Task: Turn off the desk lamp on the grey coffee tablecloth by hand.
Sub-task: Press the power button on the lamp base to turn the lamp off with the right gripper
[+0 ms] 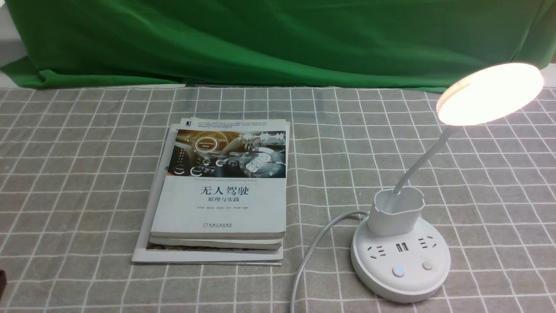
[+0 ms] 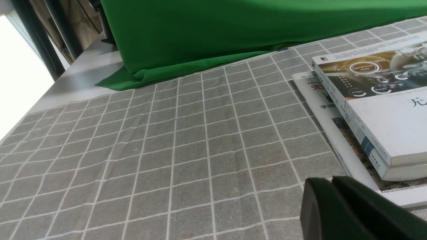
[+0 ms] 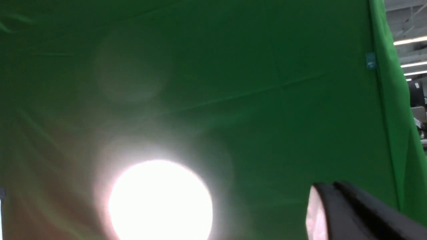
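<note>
Jaws on both our arms look pressed shut with no gap and hold nothing, as far as the wrist views show, since only their dark tips enter each picture. Neither arm appears in the front view, so we judge that the reach has not begun.

The lamp (image 1: 397, 215) stands on the cloth (image 1: 87, 174) at the front right of the surface, its head glowing, so the task is undone. Its base faces us with the sockets and both buttons on the near side, which suits a press from our side. The lit button (image 1: 398, 272) sits just beside a plain button (image 1: 428, 265). We cannot tell which one governs the light, though the lit one seems likelier.

Our right jaws sit high and point upward, for their camera sees the bright head (image 3: 160, 200) against the backdrop (image 3: 267, 83). That arm is nearer the lamp, and closed jaws would serve as a blunt tip for pressing.

Our left jaws hang over bare cloth beside the books (image 2: 377, 110), well apart from the lamp and clear of the cord (image 1: 312, 248).
</note>
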